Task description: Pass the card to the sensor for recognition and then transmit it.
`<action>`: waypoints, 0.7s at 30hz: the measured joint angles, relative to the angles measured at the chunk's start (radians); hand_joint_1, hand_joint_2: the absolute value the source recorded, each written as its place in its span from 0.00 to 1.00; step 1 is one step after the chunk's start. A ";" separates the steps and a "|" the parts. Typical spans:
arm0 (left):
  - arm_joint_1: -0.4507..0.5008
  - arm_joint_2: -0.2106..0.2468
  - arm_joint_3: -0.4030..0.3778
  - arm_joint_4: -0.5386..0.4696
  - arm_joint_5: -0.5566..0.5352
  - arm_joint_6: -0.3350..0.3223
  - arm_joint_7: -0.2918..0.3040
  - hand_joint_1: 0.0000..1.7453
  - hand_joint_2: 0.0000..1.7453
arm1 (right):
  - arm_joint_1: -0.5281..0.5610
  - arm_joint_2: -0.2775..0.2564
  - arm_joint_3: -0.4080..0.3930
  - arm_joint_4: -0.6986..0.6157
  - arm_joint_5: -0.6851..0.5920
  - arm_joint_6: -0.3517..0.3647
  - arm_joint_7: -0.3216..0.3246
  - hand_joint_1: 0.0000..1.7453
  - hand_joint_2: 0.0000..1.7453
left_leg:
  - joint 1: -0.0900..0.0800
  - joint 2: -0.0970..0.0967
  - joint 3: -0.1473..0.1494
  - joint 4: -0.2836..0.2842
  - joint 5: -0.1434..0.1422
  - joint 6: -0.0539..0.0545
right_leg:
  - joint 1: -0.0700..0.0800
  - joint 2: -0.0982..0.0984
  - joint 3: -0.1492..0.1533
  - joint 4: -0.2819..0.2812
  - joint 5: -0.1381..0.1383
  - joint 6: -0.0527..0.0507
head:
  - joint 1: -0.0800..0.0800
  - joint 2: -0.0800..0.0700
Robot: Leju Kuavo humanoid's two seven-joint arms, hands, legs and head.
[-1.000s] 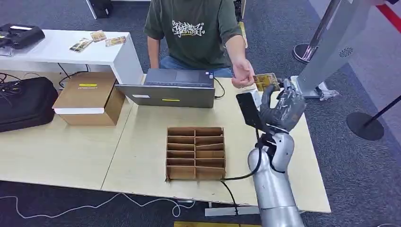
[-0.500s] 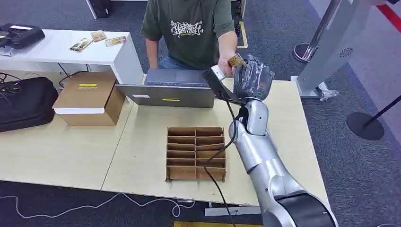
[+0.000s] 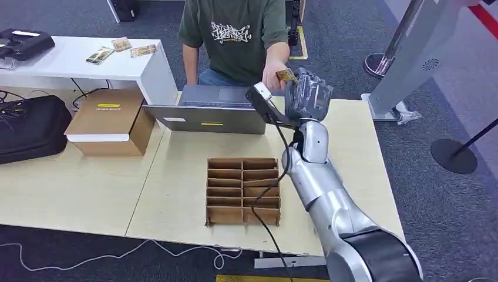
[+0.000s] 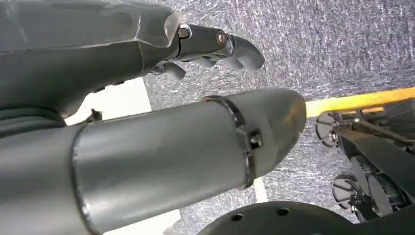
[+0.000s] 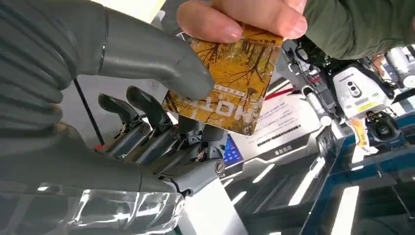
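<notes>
Holding the card [image 5: 222, 85] jointly: right hand [image 3: 306, 94] has thumb on its face and fingers [image 5: 156, 115] behind it, while a person's hand [image 5: 244, 17] pinches the far edge. Card is up in the air above the back edge of the bench [image 3: 358, 176], just beside the laptop [image 3: 214, 110], tilted, printed side toward the wrist camera.

Left hand [image 4: 147, 98] hangs low over grey carpet; fingers [image 4: 220, 46] loosely curled, apart, nothing in them.

Surface: two pale wood tops butted together. Cardboard divider tray [image 3: 243, 190] sits mid-bench, near the front edge, well apart from the card. Laptop at the back edge, open toward the person [image 3: 235, 32] seated behind it. Cardboard box [image 3: 110, 120] on the left part, black bag [image 3: 29, 126] beside it at the far left edge. A cable [image 3: 276, 194] runs from the right arm down across the tray's right side and off the front edge.

Room: dark grey carpet [image 3: 458, 194] all round. White side table [image 3: 76, 59] back left with a few cards [image 3: 120, 48] and a black device [image 3: 23, 42]. Grey angled stand [image 3: 411, 59] and a black post base [image 3: 452, 155] to the right of the bench. White cord [image 3: 117, 255] on the floor along the front. Right half of the bench is bare around the arm.
</notes>
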 joint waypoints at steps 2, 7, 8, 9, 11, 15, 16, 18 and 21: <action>0.000 0.000 0.000 -0.002 0.002 -0.001 0.000 0.00 0.00 | -0.001 0.000 -0.002 0.005 0.008 0.000 -0.004 1.00 1.00 | 0.000 0.000 0.000 0.000 0.000 0.000 | 0.000 0.000 0.000 0.000 0.000 0.000 | 0.000 0.000; -0.001 0.001 0.000 -0.004 0.001 -0.004 0.000 0.00 0.00 | -0.003 0.000 -0.010 0.020 0.014 0.000 -0.014 0.00 1.00 | 0.000 0.000 0.000 0.000 0.000 0.000 | 0.000 0.000 0.000 0.000 0.000 0.000 | 0.000 0.000; -0.001 0.001 0.000 -0.004 0.000 -0.005 0.000 0.00 0.00 | -0.003 0.000 -0.012 0.022 0.009 0.000 -0.020 0.00 1.00 | 0.000 0.000 0.000 0.000 0.000 0.000 | 0.000 0.000 0.000 0.000 0.000 0.000 | 0.000 0.000; -0.001 0.001 0.000 -0.004 0.000 -0.005 0.000 0.00 0.00 | -0.003 0.001 -0.014 0.024 0.005 0.000 -0.022 0.00 1.00 | 0.000 0.000 0.000 0.000 0.000 0.000 | 0.000 0.000 0.000 0.000 0.000 0.000 | 0.000 0.000; -0.001 0.001 0.000 -0.004 0.000 -0.006 0.000 0.00 0.00 | -0.002 0.002 -0.015 0.029 0.002 0.000 -0.026 0.00 1.00 | 0.000 0.000 0.000 0.000 0.000 0.000 | 0.000 0.000 0.000 0.000 0.000 0.000 | 0.000 0.000; -0.001 0.001 0.000 -0.004 -0.006 -0.006 0.000 0.00 0.00 | -0.002 0.002 -0.015 0.032 0.002 0.000 -0.033 0.00 1.00 | 0.000 0.000 0.000 0.000 0.000 0.000 | 0.000 0.000 0.000 0.000 0.000 0.000 | 0.000 0.000; -0.001 0.002 0.000 -0.004 -0.007 -0.006 0.000 0.00 0.00 | -0.002 0.002 -0.015 0.032 0.001 0.000 -0.035 0.00 1.00 | 0.000 0.000 0.000 0.000 0.000 0.000 | 0.000 0.000 0.000 0.000 0.000 0.000 | 0.000 0.000; -0.001 0.002 0.000 -0.004 -0.009 -0.006 0.000 0.00 0.00 | -0.002 0.002 -0.016 0.031 0.000 0.000 -0.039 0.00 1.00 | 0.000 0.000 0.000 0.000 0.000 0.000 | 0.000 0.000 0.000 0.000 0.000 0.000 | 0.000 0.000; -0.001 0.004 0.000 -0.004 -0.008 -0.006 -0.001 0.00 0.00 | 0.001 0.002 -0.016 0.024 0.000 0.000 -0.043 0.00 1.00 | 0.000 0.000 0.000 0.000 0.000 0.000 | 0.000 0.000 0.000 0.000 0.000 0.000 | 0.000 0.000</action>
